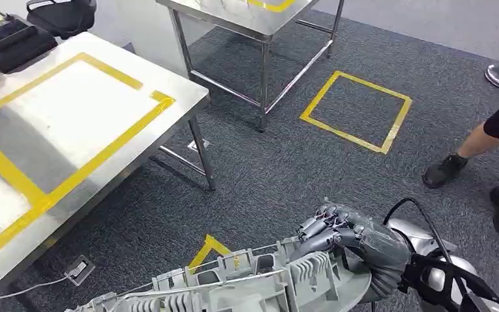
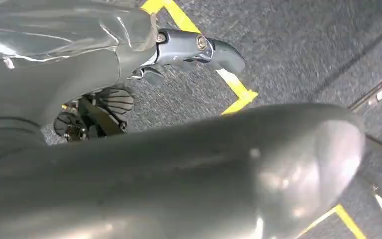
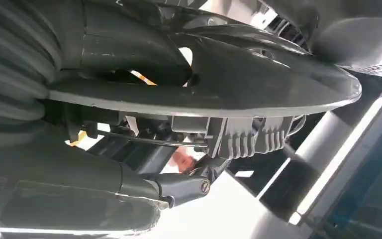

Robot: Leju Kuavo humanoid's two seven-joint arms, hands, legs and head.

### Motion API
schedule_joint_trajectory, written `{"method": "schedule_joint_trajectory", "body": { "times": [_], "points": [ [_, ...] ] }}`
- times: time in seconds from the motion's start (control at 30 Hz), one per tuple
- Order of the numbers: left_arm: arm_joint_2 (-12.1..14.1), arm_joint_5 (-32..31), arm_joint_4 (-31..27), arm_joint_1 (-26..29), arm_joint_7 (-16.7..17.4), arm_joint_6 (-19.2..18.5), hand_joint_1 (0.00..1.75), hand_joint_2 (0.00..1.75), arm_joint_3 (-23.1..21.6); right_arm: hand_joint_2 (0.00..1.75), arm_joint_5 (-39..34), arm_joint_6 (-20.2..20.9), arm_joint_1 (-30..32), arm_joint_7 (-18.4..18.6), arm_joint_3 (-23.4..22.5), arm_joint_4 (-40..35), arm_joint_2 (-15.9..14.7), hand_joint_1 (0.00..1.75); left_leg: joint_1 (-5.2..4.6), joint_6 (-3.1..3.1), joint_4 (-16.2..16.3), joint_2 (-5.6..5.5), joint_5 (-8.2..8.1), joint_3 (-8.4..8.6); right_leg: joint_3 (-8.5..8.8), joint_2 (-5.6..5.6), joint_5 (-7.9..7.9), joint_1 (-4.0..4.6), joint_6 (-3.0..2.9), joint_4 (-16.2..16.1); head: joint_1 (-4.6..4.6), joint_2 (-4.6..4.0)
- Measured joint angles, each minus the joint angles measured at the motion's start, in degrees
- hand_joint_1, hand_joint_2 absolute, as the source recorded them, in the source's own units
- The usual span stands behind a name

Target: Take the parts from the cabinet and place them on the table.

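**Grey part carried low, beside the taped table**

The right hand [image 1: 338, 229] grasps a long grey plastic part [image 1: 247, 286] at its right end, fingers curled over the ribbed upper edge; the part lies across the bottom of the head view, above the dark carpet [image 1: 286, 162] and apart from the table. In the right wrist view the thick thumb [image 3: 179, 186] sits under the part [image 3: 204, 94], whose smooth curved shell and ribbed fins fill the frame between thumb and fingers. In the left wrist view the left hand [image 2: 179, 52] shows beside the smooth grey shell of the part [image 2: 204, 169], a finger stretched out past it; whether that hand grasps the part I cannot tell.

A steel table [image 1: 71, 130] marked with yellow tape stands at the left, its near corner well apart from the part; a black case [image 1: 13, 39] rests at its far end. A second steel table [image 1: 253, 26] stands further back; a yellow tape square [image 1: 356, 110] lies on the carpet beside it, and a small yellow tape corner [image 1: 209, 248] shows just above the part. A person's legs and dark shoes [image 1: 445, 170] stand at the right edge.
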Motion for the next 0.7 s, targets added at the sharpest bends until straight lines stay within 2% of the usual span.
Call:
{"method": "schedule_joint_trajectory", "body": {
  "times": [0.03, 0.07, 0.1, 0.2, 0.23, 0.27, 0.3, 0.33, 0.4, 0.43, 0.47, 0.5, 0.53, 0.57, 0.6, 0.63, 0.67, 0.7],
  "points": [
    [0.0, 0.1, -0.1, 0.0, 0.1, 0.0, 0.0, 0.0, 0.0, 1.75, -0.1, 0.0, 0.0, -0.1, 0.0, 0.0, 0.0, 1.75, -0.24, 0.57, -5.2, 0.61, 2.48, 2.66, 0.31, -0.65, -0.17, 0.22, -0.09, 0.0, 0.0, 0.0],
    [0.0, 0.3, -0.3, 0.0, 0.2, 0.0, 0.0, 0.0, 0.0, 1.75, -0.1, 0.0, -0.1, -0.2, 0.0, 0.0, 0.0, 1.75, -0.87, 1.58, -10.9, 2.9, 4.7, 5.86, 0.71, -1.35, -0.47, 0.45, -0.1, 0.0, 0.02, 0.0],
    [0.1, 0.6, -0.5, -0.1, 0.2, 0.0, 0.0, 0.0, 0.0, 1.75, -0.1, 0.0, -0.1, -0.2, 0.0, 0.0, 0.0, 1.75, -1.54, 2.08, -12.5, 5.11, 3.94, 6.74, 0.89, -1.92, -0.73, 0.83, 0.16, -0.1, 0.15, 0.0],
    [0.0, 1.0, -0.9, 0.0, 0.4, 0.0, 0.0, 0.0, 0.0, 1.75, -0.1, 0.0, -0.2, -0.3, 0.1, 0.2, 0.0, 1.75, -1.89, 2.6, -12.9, 3.22, 4.2, 6.42, 1.04, -3.83, -0.97, 0.67, 0.73, -0.4, 0.0, 0.0],
    [0.0, 1.2, -1.2, 0.1, 0.5, -0.1, 0.0, 0.0, 0.0, 1.75, -0.1, 0.0, -0.4, -0.3, 0.1, 0.2, 0.0, 1.75, -1.87, 2.95, -13.7, 2.51, 4.46, 6.73, 1.64, -4.48, -1.04, 0.98, 0.93, -0.8, 0.0, 0.0],
    [-0.1, 1.3, -1.3, 0.2, 0.6, -0.1, 0.0, 0.0, 0.0, 1.75, -0.1, 0.0, -0.6, -0.2, 0.1, 0.2, 0.0, 1.75, -0.84, 3.02, -15.1, 1.74, 5.28, 8.02, 1.33, -2.75, -1.43, 0.7, 1.06, -0.4, 0.07, 0.0],
    [-0.2, 1.6, -1.4, 0.2, 0.6, -0.2, 0.0, 0.0, 0.0, 1.75, -0.1, 0.0, -0.6, -0.2, 0.2, 0.2, 0.0, 1.75, -0.84, 3.36, -15.8, 1.07, 5.58, 8.47, 0.74, 1.0, -2.12, 0.33, 1.07, 1.4, 0.24, 0.0],
    [-0.2, 1.6, -1.4, -0.1, 0.6, -0.2, 0.0, 0.0, 0.0, 1.75, -0.1, 0.0, -0.7, -0.2, 0.1, 0.2, 0.0, 1.75, -0.77, 3.39, -15.9, 0.39, 5.64, 8.51, -1.42, 2.9, -3.89, 0.07, 0.96, 5.6, 0.48, 0.0],
    [-0.5, 1.6, -1.4, -0.3, 0.7, -0.2, 0.0, 0.0, 0.0, 1.75, -0.2, 0.0, -0.6, -0.2, 0.1, 0.3, -0.1, 1.75, -0.69, 3.36, -15.8, -1.41, 5.61, 8.47, -6.55, 3.51, -7.05, -0.3, 1.22, 15.0, 0.52, 0.0],
    [-0.5, 1.7, -1.4, -0.2, 0.7, -0.2, 0.0, 0.0, 0.0, 1.75, -0.2, 0.0, -0.6, -0.2, 0.2, 0.3, -0.1, 1.75, -0.62, 3.32, -15.8, -2.3, 5.59, 8.47, -8.22, 3.53, -7.34, -0.5, 1.68, 17.6, 0.48, 0.0],
    [-0.5, 1.7, -1.4, -0.2, 0.7, -0.2, 0.0, 0.0, 0.0, 1.75, -0.2, 0.0, -0.6, -0.2, 0.2, 0.4, -0.1, 1.75, -0.52, 3.22, -15.7, -3.18, 5.56, 8.54, -8.4, 3.54, -6.54, -0.74, 2.29, 17.1, 0.48, 0.0],
    [-0.5, 1.7, -1.4, -0.2, 0.7, -0.3, 0.0, 0.0, 0.0, 1.75, -0.2, 0.0, -0.6, -0.2, 0.2, 0.4, -0.1, 1.75, -0.35, 2.95, -15.6, -4.26, 5.45, 8.67, -7.05, 3.61, -4.42, -1.1, 3.22, 13.5, 0.5, 0.0],
    [-0.6, 1.6, -1.4, -0.1, 0.7, -0.4, 0.0, 0.0, 0.0, 1.75, -0.2, 0.0, -0.6, -0.1, 0.2, 0.4, -0.1, 1.75, -0.11, 2.58, -15.3, -5.22, 5.27, 8.76, -4.75, 3.89, -1.79, -1.45, 4.12, 8.2, 0.48, 0.0],
    [-0.6, 1.7, -1.4, -0.1, 0.7, -0.5, 0.0, 0.0, 0.0, 1.75, -0.2, 0.0, -0.7, -0.1, 0.2, 0.4, -0.1, 1.75, 0.08, 2.17, -14.9, -6.09, 5.0, 8.74, -2.34, 5.06, 0.54, -1.91, 4.82, 2.8, 0.52, 0.0],
    [-0.6, 1.7, -1.4, -0.1, 0.7, -0.5, 0.0, 0.0, 0.0, 1.75, -0.2, 0.0, -0.7, 0.0, 0.3, 0.4, -0.1, 1.75, 0.01, 1.62, -14.4, -6.76, 4.7, 8.33, -1.47, 7.34, 0.85, -2.11, 4.61, 0.6, 0.63, 0.0],
    [-0.6, 1.8, -1.4, -0.1, 0.7, -0.5, 0.0, 0.0, 0.0, 1.75, -0.4, 0.0, -0.7, 0.2, 0.4, 0.4, 0.0, 1.75, -0.17, 1.17, -13.8, -7.48, 4.43, 7.87, -1.09, 6.71, 1.06, -1.94, 3.49, 0.2, 0.61, 0.0],
    [-0.6, 2.0, -1.4, 0.1, 0.7, -0.5, 0.0, 0.0, 0.0, 1.75, -0.5, 0.0, -0.7, 0.4, 0.5, 0.4, 0.0, 1.75, -0.08, 0.95, -13.9, -7.7, 4.57, 7.62, -1.3, 6.22, 1.04, -1.6, 2.75, 0.4, 0.48, 0.0],
    [-0.6, 2.1, -1.4, 0.4, 0.8, -0.5, 0.0, 0.0, 0.0, 1.75, -0.7, 0.1, -0.8, 0.6, 0.6, 0.4, 0.0, 1.75, 0.08, 0.73, -14.2, -8.05, 4.71, 7.55, -1.28, 5.84, 1.04, -1.33, 2.31, 0.4, 0.5, 0.0]
  ]
}}
